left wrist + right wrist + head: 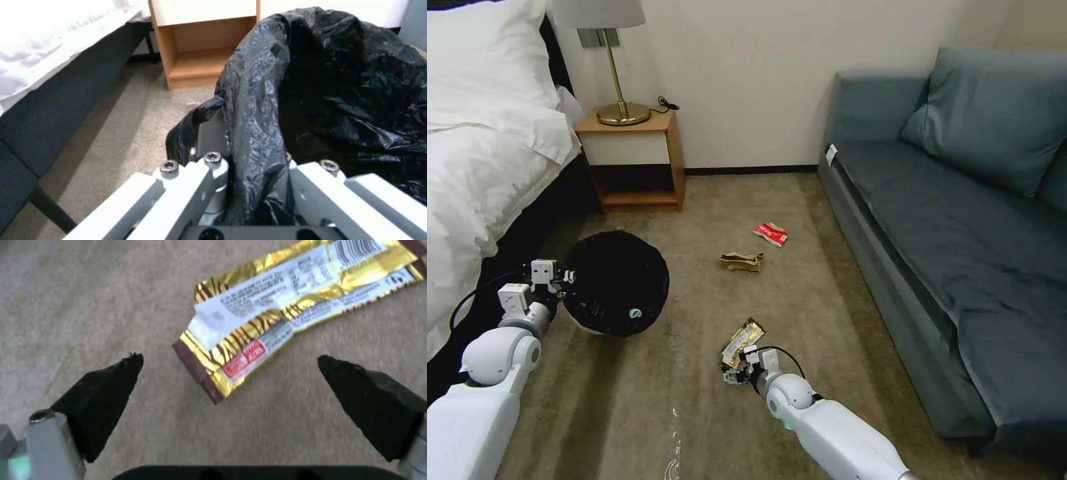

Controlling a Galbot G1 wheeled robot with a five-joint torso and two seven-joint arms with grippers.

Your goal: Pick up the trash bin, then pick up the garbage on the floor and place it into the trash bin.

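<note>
The left gripper (564, 277) is clamped on the rim of the trash bin (617, 283), its fingers (213, 133) pinching the folded-over black bag (262, 110) from both sides, one inside the rim and one outside. The bin sits tilted with its bag-lined mouth turned up toward the head camera, and a sliver of its white wall shows under the black plastic; it lies between the bed (480, 167) and the rest of the litter, just in front of the wooden nightstand (634, 160). Measured from the bin, the yellow-black snack wrapper (743, 341) lies on the carpet (800, 293) a little away toward the sofa (960, 220) and nearer the robot. The right gripper (735, 372) is low over the carpet at the near end of that wrapper, its two black fingertips (106, 390) spread wide with nothing between them but floor; in the right wrist view the wrapper (285, 310) has its brown end pointing into the gap, not touched by either tip. Farther from the bin, toward the sofa, the crumpled brown paper wrapper (741, 261) lies on the carpet, and the red-and-white packet (771, 234) lies just beyond it. A small round green-and-white thing (635, 313) rests inside the bin near its lower rim; I cannot tell what it is.
</note>
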